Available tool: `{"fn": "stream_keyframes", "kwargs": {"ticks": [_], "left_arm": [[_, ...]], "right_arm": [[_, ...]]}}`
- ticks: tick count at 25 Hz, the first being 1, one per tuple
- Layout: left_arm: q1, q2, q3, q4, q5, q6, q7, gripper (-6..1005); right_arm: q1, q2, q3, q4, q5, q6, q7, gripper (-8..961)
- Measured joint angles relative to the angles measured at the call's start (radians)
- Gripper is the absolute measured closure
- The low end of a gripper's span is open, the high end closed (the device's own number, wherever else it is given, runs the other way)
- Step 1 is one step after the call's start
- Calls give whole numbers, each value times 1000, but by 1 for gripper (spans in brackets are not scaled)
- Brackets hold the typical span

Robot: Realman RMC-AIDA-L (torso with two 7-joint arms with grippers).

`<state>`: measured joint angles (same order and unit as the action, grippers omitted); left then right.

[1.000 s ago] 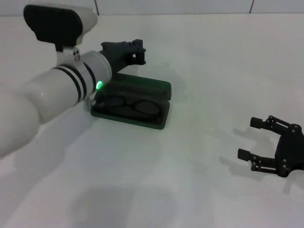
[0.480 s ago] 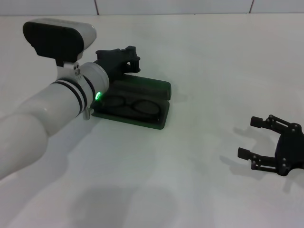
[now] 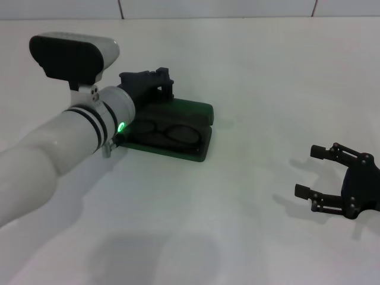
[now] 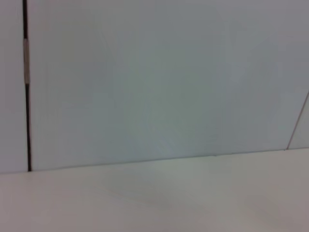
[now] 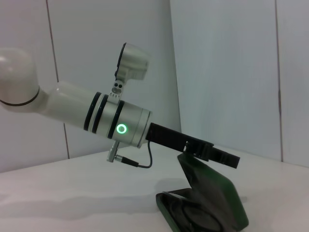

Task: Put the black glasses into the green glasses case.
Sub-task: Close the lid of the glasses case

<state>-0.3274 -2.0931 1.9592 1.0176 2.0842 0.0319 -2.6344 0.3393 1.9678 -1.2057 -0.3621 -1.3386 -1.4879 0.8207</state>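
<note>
White counter ran to a white panelled wall with dark seams. Left arm reached across from the near left, angled down toward the far side, its forearm covering the near-left corner of the green glasses case. Case lay open left of centre, lid raised at the back. Left gripper sat over the lid's back edge; its fingers were together. Right gripper hung low near the right edge, fingers spread, holding nothing. Black glasses lay in the case's tray, left lens partly hidden by the wrist.
</note>
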Motion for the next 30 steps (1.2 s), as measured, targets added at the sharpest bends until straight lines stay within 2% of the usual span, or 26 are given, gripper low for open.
{"fn": "stream_keyframes", "kwargs": {"ticks": [17, 30], "left_arm": [[74, 1, 12, 14, -1, -2, 1, 978], [85, 2, 57, 5, 7, -46, 6, 972]], "right_arm": [[6, -1, 0, 6, -1, 0, 0, 82], [9, 1, 0, 1, -1, 0, 6, 82]]}}
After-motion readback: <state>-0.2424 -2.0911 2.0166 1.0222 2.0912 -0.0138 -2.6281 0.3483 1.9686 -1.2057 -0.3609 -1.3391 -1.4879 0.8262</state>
